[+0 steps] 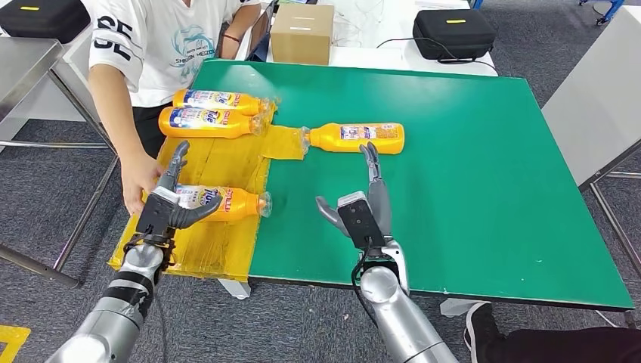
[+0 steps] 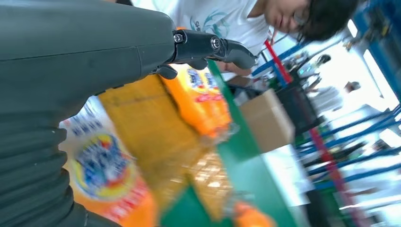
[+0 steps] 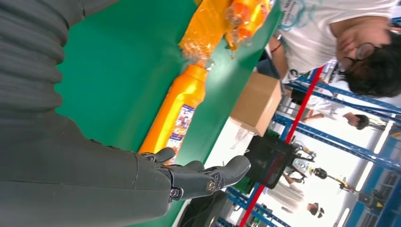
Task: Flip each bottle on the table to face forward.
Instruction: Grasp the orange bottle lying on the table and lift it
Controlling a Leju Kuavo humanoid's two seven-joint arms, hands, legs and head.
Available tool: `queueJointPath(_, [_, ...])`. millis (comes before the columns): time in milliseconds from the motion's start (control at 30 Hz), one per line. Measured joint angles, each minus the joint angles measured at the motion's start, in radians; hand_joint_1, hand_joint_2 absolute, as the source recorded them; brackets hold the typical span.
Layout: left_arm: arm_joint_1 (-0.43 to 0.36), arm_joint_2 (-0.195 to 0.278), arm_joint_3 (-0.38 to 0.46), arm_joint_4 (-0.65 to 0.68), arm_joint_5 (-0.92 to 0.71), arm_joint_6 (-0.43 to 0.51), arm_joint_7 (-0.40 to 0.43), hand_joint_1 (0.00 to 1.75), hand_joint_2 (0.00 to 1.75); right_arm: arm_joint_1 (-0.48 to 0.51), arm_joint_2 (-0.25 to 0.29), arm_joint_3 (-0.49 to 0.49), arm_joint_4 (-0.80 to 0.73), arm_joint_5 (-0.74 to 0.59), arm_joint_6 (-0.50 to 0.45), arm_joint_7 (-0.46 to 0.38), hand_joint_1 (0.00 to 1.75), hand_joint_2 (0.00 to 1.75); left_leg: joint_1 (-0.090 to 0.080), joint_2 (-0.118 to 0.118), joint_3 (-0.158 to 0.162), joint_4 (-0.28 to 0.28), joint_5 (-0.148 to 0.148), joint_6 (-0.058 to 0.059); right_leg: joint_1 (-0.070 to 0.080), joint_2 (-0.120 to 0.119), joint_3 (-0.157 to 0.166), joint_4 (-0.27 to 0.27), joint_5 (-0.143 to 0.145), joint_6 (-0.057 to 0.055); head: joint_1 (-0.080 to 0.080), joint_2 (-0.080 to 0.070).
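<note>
place: I'm in a robotics lab or workshop | evidence: blue racking (image 3: 331, 90), black equipment cases (image 1: 453, 32), cardboard box (image 1: 302, 34), grey carpet floor (image 1: 302, 318), green-topped surface (image 1: 469, 197)

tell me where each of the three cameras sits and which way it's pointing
Head view: high on the robot, looking forward and down at the green table; both silver arms show, the left hand open above the nearest bottle, the right hand open near the lone bottle.
Left wrist view: behind the left hand, looking across the yellow mat toward a person.
Right wrist view: behind the right hand, facing the lone bottle.
Shared: both wrist views show the cardboard box.
</note>
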State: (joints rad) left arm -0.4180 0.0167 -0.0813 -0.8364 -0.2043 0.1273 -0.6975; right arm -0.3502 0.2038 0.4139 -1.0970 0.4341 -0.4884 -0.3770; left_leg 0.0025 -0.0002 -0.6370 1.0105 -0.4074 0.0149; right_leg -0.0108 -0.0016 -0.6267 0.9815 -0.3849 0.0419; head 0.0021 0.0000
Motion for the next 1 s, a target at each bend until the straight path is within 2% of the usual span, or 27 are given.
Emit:
queueJointPath(167, [0.038, -0.1, 0.043, -0.076, 0.09, -0.089, 0.056, 0.0, 1.75, 0.023, 0.001, 0.0, -0.008, 0.043, -0.008, 0.027, 0.0, 1.75, -0.001, -0.001, -0.001, 0.0, 0.0, 0.0, 0.0, 0.0, 0.0, 0.0, 0.0, 0.0, 0.0, 0.0])
queueJointPath(267, [0.054, -0.149, 0.045, -0.095, 0.11, -0.109, 0.082, 0.0, 1.75, 0.032, 0.002, 0.0, -0.008, 0.054, -0.01, 0.034, 0.0, 0.44, -0.001, -0.001, -0.001, 0.0, 0.0, 0.0, 0.0, 0.0, 0.0, -0.001, 0.0, 0.0, 0.0, 0.0])
queueJointPath(300, [0.06, -0.163, 0.044, -0.1, 0.116, -0.111, 0.089, 0.0, 1.75, 0.036, 0.003, 0.0, -0.008, 0.057, -0.011, 0.036, 0.0, 0.44, -0.001, -0.001, -0.001, 0.0, 0.0, 0.0, 0.0, 0.0, 0.0, -0.001, 0.0, 0.0, 0.0, 0.0])
queueJointPath(400, [0.074, -0.2, 0.037, -0.111, 0.142, -0.113, 0.117, 0.0, 1.75, 0.053, 0.005, 0.0, -0.01, 0.061, -0.012, 0.035, 0.0, 1.75, -0.001, -0.001, -0.001, 0.0, 0.0, 0.0, 0.0, 0.0, 0.0, -0.001, 0.0, 0.0, 0.0, 0.0])
queueJointPath(533, [0.083, -0.23, 0.02, -0.117, 0.184, -0.117, 0.146, 0.0, 1.75, 0.085, 0.013, 0.0, -0.024, 0.053, -0.012, 0.026, 0.0, 1.75, -0.001, -0.001, -0.001, 0.0, 0.0, 0.0, 0.0, 0.0, 0.0, 0.0, 0.0, 0.0, 0.0, 0.0])
queueJointPath(733, [0.084, -0.242, 0.005, -0.115, 0.213, -0.116, 0.161, 0.0, 1.75, 0.108, 0.014, 0.0, -0.032, 0.045, -0.009, 0.024, 0.0, 1.75, -0.001, -0.001, -0.001, 0.0, 0.0, 0.0, 0.0, 0.0, 0.0, 0.0, 0.0, 0.0, 0.0, 0.0])
queueJointPath(1000, [0.084, -0.243, -0.011, -0.105, 0.181, -0.036, 0.162, 0.0, 1.75, 0.126, 0.018, -0.001, -0.037, 0.046, -0.027, 0.026, 0.0, 1.75, -0.001, -0.001, -0.001, 0.0, 0.0, 0.0, 0.0, 0.0, 0.0, 0.0, 0.0, 0.0, 0.0, 0.0])
